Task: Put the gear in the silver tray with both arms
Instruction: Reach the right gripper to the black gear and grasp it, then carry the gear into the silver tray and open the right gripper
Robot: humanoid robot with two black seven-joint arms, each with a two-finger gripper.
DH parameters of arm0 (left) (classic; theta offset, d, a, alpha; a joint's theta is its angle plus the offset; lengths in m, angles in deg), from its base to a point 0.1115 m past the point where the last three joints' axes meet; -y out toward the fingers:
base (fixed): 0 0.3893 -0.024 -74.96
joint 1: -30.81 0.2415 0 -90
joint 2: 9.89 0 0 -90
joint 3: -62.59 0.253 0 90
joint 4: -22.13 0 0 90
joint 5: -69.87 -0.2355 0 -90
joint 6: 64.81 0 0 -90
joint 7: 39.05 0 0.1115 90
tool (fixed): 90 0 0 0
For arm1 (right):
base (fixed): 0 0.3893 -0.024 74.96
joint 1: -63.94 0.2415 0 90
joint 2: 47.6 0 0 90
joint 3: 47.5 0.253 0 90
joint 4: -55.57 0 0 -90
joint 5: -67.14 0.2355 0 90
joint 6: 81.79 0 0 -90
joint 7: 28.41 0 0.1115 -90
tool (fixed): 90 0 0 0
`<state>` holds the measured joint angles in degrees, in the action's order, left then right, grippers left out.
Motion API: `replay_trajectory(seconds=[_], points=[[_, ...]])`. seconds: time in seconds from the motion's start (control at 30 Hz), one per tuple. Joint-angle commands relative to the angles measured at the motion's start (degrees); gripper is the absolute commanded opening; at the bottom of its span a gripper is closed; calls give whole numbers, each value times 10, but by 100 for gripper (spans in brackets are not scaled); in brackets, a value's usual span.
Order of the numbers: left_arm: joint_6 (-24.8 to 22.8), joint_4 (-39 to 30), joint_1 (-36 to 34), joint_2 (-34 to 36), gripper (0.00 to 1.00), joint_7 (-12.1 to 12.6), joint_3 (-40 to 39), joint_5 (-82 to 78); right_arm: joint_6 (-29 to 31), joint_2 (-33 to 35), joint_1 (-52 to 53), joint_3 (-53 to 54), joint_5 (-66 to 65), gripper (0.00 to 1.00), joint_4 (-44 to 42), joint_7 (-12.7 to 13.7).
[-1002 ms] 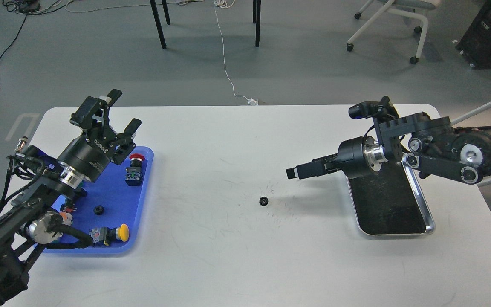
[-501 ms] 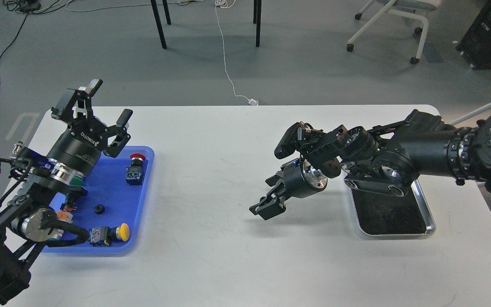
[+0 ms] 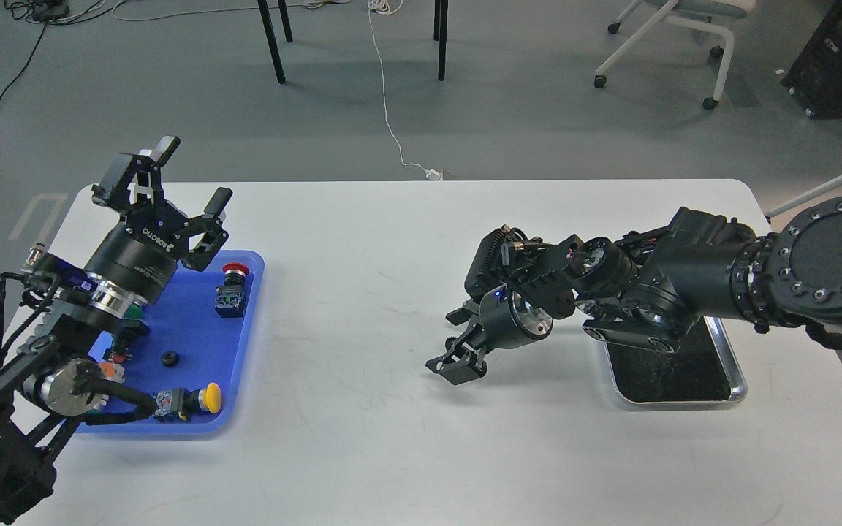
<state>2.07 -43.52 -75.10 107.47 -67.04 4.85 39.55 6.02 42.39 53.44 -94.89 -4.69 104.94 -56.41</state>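
You've got a blue tray [image 3: 245, 321] on the white table [image 3: 362, 438], holding red [image 3: 234, 271] and yellow pushbuttons [image 3: 209, 398].

I see silver tray [image 3: 735, 365]: shiny metal rim, dark glossy floor | blue tray [image 3: 245, 351]: smooth plastic | table [image 3: 362, 453]: matt white, faintly scuffed | my arms: matt black, bright metal wrist rings

left arm [image 3: 63, 321]: black, round silver ring, black cables, white "ROBOTIQ" letters | left gripper [image 3: 172, 179]: two black fingers | right arm [image 3: 721, 277]: black, big round end cap with a ring of small screws, tiny blue light | right gripper [image 3: 457, 351]: black
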Motion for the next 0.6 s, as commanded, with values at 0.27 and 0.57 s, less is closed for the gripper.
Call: replay_trajectory(seconds=[0.27, 0.57], points=[[1, 0, 0, 0, 98, 0, -2, 0, 0, 0, -18, -14, 1, 59, -21, 0], [1, 0, 0, 0, 98, 0, -2, 0, 0, 0, -19, -13, 1, 38, -23, 0]])
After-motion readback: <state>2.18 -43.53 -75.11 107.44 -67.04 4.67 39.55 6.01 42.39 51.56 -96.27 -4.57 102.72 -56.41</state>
